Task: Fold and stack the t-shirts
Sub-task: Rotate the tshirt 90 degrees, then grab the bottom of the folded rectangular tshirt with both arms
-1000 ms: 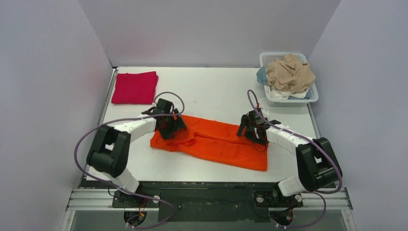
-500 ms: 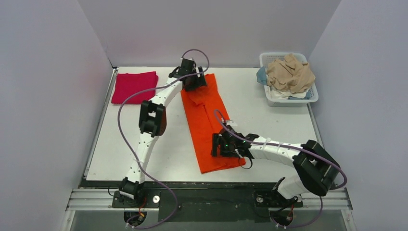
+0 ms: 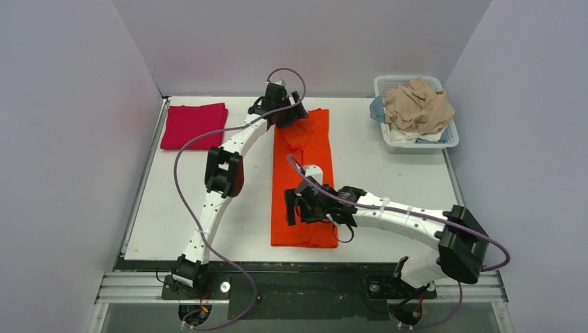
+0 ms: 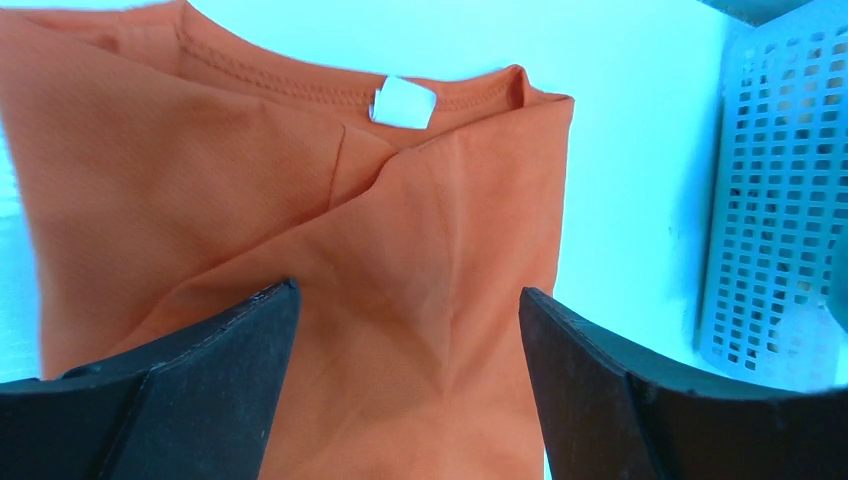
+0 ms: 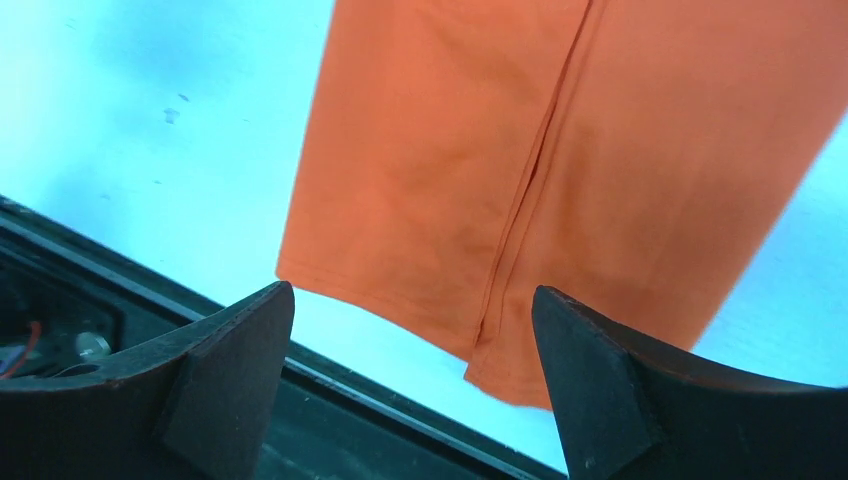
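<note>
Two grippers in play, both spread wide and holding nothing. Nearest us, the right gripper [image 5: 412,297] hovers over the near hem of the one bright orange t-shirt [image 3: 308,142], which is folded into a long strip running away across the white table [image 3: 388,184]. At the far end the left gripper [image 4: 408,290] hangs over the collar, small white label [image 4: 403,102] showing. Far left, one crimson-red t-shirt [image 3: 194,126], folded square, lies well apart. Far right, one white slatted plastic basket [image 3: 433,145]: crumpled beige shirt [image 3: 418,104] on top, pale blue cloth [image 3: 376,109] at its left rim, white cloth [image 3: 405,137] underneath.
</note>
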`<state>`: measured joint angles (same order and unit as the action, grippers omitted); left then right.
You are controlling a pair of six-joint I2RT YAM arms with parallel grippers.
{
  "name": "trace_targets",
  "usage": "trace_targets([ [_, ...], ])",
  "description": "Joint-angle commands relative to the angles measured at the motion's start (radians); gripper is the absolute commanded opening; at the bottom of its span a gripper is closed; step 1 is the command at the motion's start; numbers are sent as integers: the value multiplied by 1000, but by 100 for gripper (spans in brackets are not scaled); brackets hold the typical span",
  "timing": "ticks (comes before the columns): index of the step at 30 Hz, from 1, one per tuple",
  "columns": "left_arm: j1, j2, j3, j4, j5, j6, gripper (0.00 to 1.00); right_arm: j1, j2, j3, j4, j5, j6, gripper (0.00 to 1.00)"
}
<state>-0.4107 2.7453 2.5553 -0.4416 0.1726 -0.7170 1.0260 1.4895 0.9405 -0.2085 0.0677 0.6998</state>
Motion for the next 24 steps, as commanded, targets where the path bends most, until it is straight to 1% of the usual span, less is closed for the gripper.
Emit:
trace_targets([
  [1,17,-222,40,35,43,49,91,-13,-193,-12,-95,97,36,84],
  [2,12,-250,34,9,51,73,91,-25,-220,-46,-112,101,49,85],
  [3,0,-314,25,-50,48,121,91,-30,-272,-67,-118,104,70,85],
  [4,-6,-351,-17,-87,31,145,91,-44,-299,-112,-127,100,79,85],
  [5,-23,-433,-48,-161,13,190,91,-52,-349,-134,-133,85,97,85],
  [6,-32,-479,-138,-199,-43,209,91,-68,-370,-179,-146,73,106,86],
  [7,-59,-583,-203,-265,-82,231,91,-77,-404,-202,-155,43,126,85],
  [8,-77,-642,-349,-290,-167,234,91,-94,-419,-241,-170,30,136,84],
  [9,-114,-760,-449,-300,-208,223,91,-99,-448,-264,-175,12,160,83],
  [10,-138,-830,-679,-283,-295,213,91,-108,-461,-308,-180,5,171,82],
  [11,-190,-960,-795,-213,-331,186,91,-111,-481,-328,-184,-2,195,80],
  [12,-219,-1029,-1015,-176,-373,162,91,-117,-493,-366,-183,-3,206,79],
  [13,-268,-1150,-1110,-131,-374,106,91,-120,-509,-384,-173,-11,227,76],
  [14,-310,-1205,-1283,-111,-366,71,91,-127,-516,-416,-167,-16,235,75],
  [15,-330,-1309,-1356,-81,-367,-14,91,-132,-521,-445,-149,-29,249,72],
  [16,-369,-1352,-1489,-71,-363,-81,91,-135,-523,-457,-134,-43,262,71],
  [17,-386,-1435,-1593,-59,-361,-108,91,-137,-523,-481,-103,-52,267,68],
  [18,-420,-1502,-1635,-67,-362,-153,91,-138,-522,-493,-80,-74,277,66],
  [19,-435,-1531,-1716,-68,-359,-167,91,-139,-514,-516,-37,-90,282,62],
  [20,-453,-1584,-1754,-68,-335,-189,91,-140,-499,-525,-18,-109,289,61],
  [21,-458,-1608,-1819,-66,-296,-196,91,-141,-492,-540,11,-116,292,56],
  [23,-467,-1663,-1913,-43,-251,-215,90,-140,-469,-560,43,-112,306,51],
  [24,-469,-1689,-1941,-9,-236,-230,89,-140,-461,-568,55,-107,324,49],
])
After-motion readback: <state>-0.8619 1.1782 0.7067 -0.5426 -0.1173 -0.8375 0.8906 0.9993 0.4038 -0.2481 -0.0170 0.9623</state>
